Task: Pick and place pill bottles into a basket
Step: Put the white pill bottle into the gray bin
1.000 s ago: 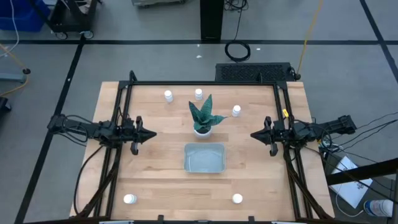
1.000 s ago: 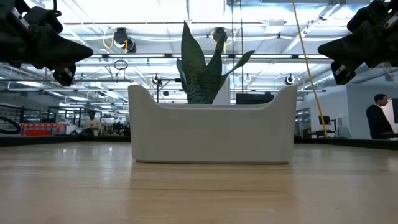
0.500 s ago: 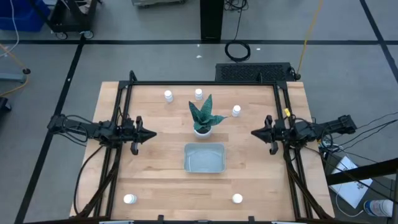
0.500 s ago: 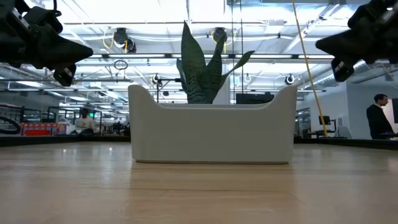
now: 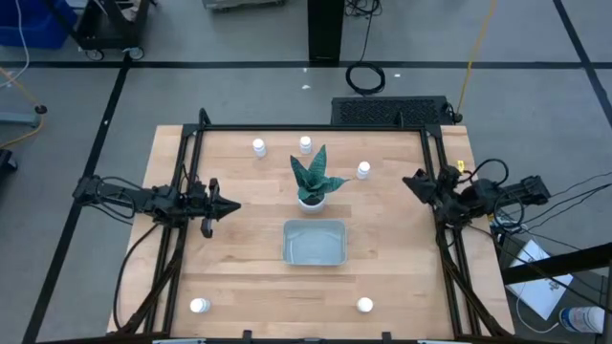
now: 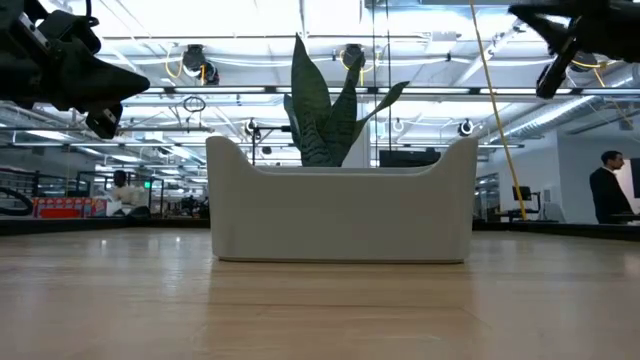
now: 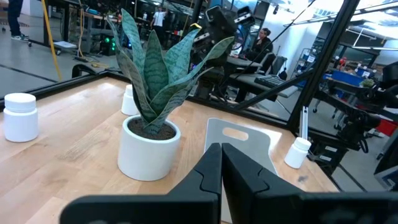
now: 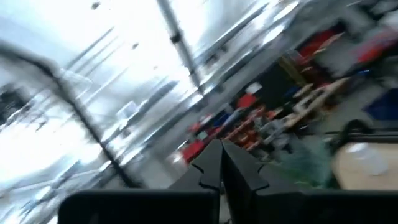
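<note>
From above, all five pill bottles [image 5: 259,146] sit scattered around the empty basket [image 5: 315,243], none inside. At table height the basket hides them, only the plant [image 6: 325,105] pokes over. Left gripper [image 5: 230,205] and right gripper [image 5: 409,181] flank the basket, both pinched closed on nothing.

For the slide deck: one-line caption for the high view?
Five pill bottles scattered around an empty basket and potted plant; left gripper and right gripper shut, empty.
</note>
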Action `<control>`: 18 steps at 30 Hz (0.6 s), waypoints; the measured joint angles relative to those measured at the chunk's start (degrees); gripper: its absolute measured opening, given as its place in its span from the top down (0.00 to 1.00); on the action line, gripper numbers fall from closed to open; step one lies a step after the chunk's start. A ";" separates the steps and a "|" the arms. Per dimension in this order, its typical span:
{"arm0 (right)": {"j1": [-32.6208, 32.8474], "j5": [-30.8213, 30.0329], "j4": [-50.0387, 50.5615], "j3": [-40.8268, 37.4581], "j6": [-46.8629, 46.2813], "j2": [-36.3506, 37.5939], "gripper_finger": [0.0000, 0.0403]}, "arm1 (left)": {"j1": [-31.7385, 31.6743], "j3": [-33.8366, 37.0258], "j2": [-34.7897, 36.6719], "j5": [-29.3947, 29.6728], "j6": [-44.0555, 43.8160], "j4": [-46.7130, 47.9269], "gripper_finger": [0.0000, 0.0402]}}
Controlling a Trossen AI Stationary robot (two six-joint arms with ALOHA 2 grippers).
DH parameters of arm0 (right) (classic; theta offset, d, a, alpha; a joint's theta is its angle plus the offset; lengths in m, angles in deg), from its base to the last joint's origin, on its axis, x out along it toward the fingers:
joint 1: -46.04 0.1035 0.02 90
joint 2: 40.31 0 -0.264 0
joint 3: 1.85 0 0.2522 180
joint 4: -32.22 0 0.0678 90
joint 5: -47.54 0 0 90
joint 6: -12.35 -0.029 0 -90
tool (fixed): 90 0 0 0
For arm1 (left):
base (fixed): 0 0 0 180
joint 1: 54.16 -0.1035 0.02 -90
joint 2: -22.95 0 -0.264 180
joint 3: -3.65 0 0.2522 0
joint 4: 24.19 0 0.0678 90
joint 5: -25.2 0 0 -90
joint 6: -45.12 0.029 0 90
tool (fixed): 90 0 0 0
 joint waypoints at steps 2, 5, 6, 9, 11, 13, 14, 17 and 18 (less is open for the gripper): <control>-0.08 -2.59 -2.30 -0.01 -3.48 -0.47 0.99 | -0.01 0.02 0.02 0.02 -0.02 0.00 0.97; -0.34 -8.07 -5.76 0.01 -4.42 -2.15 0.99 | -0.01 0.01 0.02 0.00 -0.02 -0.02 0.97; -0.51 -11.45 -8.13 -0.03 -4.66 -3.13 0.99 | -0.02 0.02 0.02 0.00 -0.01 0.00 0.97; -1.24 -13.78 -16.88 1.63 1.71 -6.92 0.99 | 0.00 0.02 0.02 0.00 0.00 0.00 0.97; -1.54 -12.59 -16.15 5.95 4.78 -11.09 0.99 | -0.01 0.01 0.01 0.00 -0.02 0.00 0.97; -1.51 -12.43 -9.29 12.61 7.77 -16.79 1.00 | -0.01 0.02 0.01 0.00 -0.01 0.00 0.97; -1.51 -12.45 -3.99 16.19 9.46 -19.82 1.00 | 0.00 0.02 0.00 0.01 -0.02 0.00 0.97; -1.98 -11.55 13.26 26.60 17.92 -28.90 1.00 | 0.00 0.02 0.00 0.00 -0.01 0.00 0.97; -2.28 -11.01 17.15 29.61 19.40 -31.85 1.00 | -0.01 0.00 0.00 0.00 -0.01 0.00 0.97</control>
